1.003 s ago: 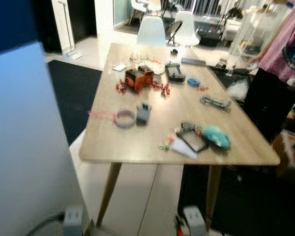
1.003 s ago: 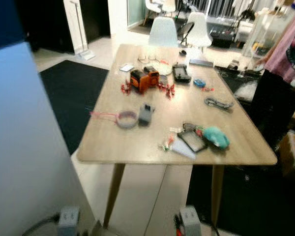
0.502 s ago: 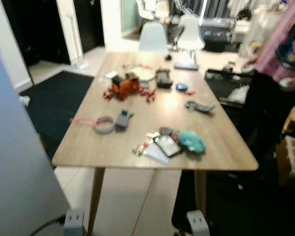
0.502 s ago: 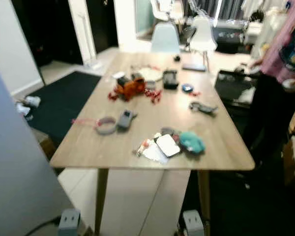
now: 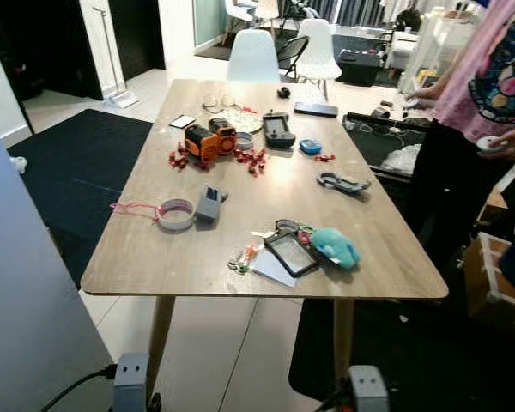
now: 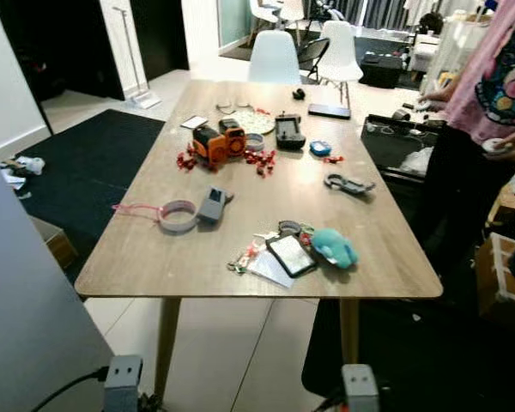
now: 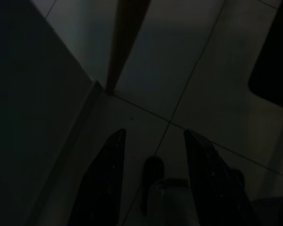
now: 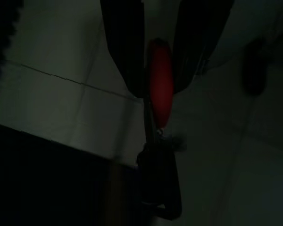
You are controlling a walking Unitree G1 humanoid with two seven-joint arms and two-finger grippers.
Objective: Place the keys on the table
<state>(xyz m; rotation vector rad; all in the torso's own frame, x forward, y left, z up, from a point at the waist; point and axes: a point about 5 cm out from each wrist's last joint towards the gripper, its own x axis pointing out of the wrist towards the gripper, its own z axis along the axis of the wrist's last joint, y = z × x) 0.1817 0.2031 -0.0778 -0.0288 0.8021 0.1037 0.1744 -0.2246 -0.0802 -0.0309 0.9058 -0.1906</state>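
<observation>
My right gripper [image 8: 158, 87] hangs low over the tiled floor, shut on the keys [image 8: 159, 110]. They have a red fob pinched between the fingers, and a dark key ring and key dangle beneath it. My left gripper [image 7: 154, 136] hangs idle and open above the floor beside a table leg [image 7: 125, 42], holding nothing. The wooden table [image 5: 257, 193] stands straight ahead, its near edge just beyond both wrists.
The table carries two boxy orange-and-black devices, a grey tape roll [image 5: 176, 214], a phone [image 5: 290, 253], a teal plush [image 5: 335, 247] and a black controller [image 5: 279, 129]. A person [image 5: 489, 86] stands at its right side. A blue-grey panel [image 5: 26, 300] rises at my left.
The camera has swung and steadied, so the table now sits more centred and sharp. The items on the table have kept their places.
</observation>
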